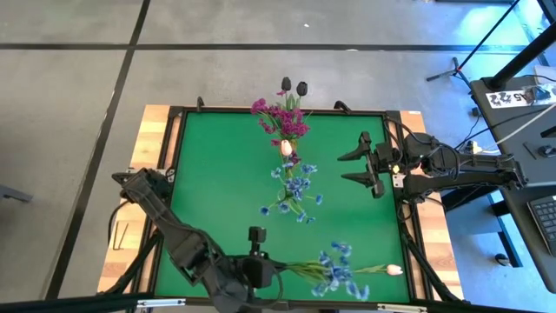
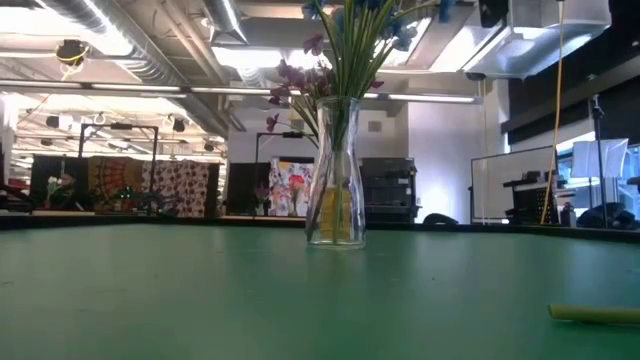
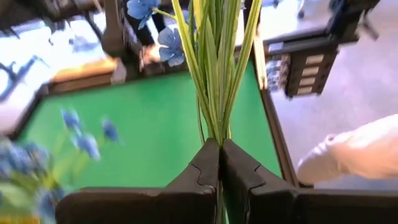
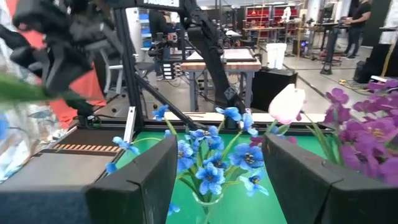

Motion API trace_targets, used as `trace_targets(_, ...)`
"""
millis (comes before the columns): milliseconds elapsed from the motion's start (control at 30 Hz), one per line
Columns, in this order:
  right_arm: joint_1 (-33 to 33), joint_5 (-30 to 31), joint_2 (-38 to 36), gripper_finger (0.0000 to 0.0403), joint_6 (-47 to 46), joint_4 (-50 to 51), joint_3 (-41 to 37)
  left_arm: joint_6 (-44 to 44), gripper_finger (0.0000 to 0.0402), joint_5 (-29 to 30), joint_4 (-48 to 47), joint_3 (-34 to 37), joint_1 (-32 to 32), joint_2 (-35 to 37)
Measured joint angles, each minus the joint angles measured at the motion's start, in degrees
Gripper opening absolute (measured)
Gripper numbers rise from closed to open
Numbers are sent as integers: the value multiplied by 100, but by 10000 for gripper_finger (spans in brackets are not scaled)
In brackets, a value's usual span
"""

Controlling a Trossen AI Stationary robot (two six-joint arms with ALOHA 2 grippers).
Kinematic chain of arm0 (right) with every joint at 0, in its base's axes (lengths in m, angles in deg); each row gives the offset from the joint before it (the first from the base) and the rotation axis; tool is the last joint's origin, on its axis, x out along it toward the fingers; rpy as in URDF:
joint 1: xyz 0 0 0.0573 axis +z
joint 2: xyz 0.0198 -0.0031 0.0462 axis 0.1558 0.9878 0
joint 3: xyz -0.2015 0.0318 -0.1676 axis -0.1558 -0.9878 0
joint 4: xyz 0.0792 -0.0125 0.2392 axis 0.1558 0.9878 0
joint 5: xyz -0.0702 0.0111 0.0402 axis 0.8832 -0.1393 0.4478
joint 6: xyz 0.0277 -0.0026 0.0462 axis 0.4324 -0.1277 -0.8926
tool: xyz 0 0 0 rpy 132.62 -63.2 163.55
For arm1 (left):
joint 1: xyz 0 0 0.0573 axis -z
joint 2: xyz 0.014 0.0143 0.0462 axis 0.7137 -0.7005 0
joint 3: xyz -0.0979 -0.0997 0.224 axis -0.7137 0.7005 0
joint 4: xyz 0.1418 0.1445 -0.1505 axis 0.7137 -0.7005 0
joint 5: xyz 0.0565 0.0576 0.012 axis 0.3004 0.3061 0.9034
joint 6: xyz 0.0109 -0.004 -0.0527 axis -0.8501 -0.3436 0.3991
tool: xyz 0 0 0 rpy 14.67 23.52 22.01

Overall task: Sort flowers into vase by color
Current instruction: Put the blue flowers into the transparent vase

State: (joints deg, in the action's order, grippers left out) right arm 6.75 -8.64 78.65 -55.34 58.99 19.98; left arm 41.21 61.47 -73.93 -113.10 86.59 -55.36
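Flowers occupy three places. A blue blossom spray [image 1: 334, 269] is held by its green stems [image 3: 214, 81] in the left end effector [image 1: 276, 268], whose fingers [image 3: 202, 171] are pressed together on the stems; the blossoms extend outward from the fingertips over the near edge of the green surface [image 1: 217, 183]. A second group of blue blossoms [image 1: 294, 193] stands in a clear glass vase [image 2: 335, 170], straight ahead of the right end effector [image 1: 363, 168] and well apart from the left one. Beyond that, on the far side of the vase from the left end effector, a magenta blossom spray [image 1: 282, 120] stands with a pale pink tulip bud [image 1: 286, 148] beside it, and two near-black tulip buds [image 1: 294, 87] rise at the far edge of the surface.

The right end effector hovers over the surface's right-hand side with its fingers [image 4: 134, 180] spread wide and nothing between them; in the right wrist view the blue blossoms fill the gap between the fingers, with the pink bud and magenta spray to one side.

In the low view a green stem end [image 2: 595, 314] shows at the near right, close to the surface. A black frame [image 1: 178, 130] borders the surface, which rests on a wooden top [image 1: 148, 139].
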Motion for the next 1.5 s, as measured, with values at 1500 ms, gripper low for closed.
trace_targets(1500,0,-565,0,234,-318,99,2,-3070,0,-3155,9617,6553,-2569,3108)
